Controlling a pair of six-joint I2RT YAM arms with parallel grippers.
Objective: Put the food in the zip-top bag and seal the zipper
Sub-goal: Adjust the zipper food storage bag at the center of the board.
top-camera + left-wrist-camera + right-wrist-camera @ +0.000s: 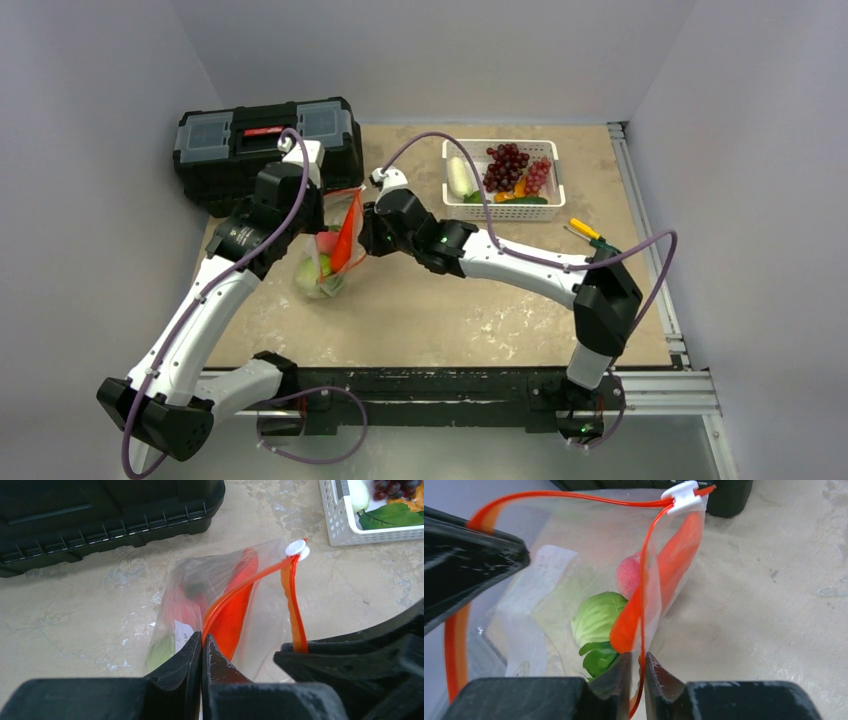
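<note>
The left gripper had its fingers pressed together on the rim of the zip-top bag, with the zipper running out from between them. The right gripper stood astride the opposite run of that strip with its fingers nearly together. A sliver of gap showed, so I could not tell whether it already pinched. Between the two grippers the bag's mouth was spread, and the white slider tab sat at the end far from both sets of fingertips. Just beyond the right gripper's fingertips, inside the bag, lay the carrot, a pink-red round piece and a green leafy piece.

The film looked thin, limp and slippery, likely to crumple or slide. The strip seemed the firmer part and the sensible place to hold, with the tab the part to pull for sealing. The load seemed light.

Well beyond the right gripper, on its outer side, the white basket held grapes and a white bulb. The bag's bottom was cut off in the wrist views, and whether it rested on the table was unclear. From above, its mouth showed between the arms.
</note>
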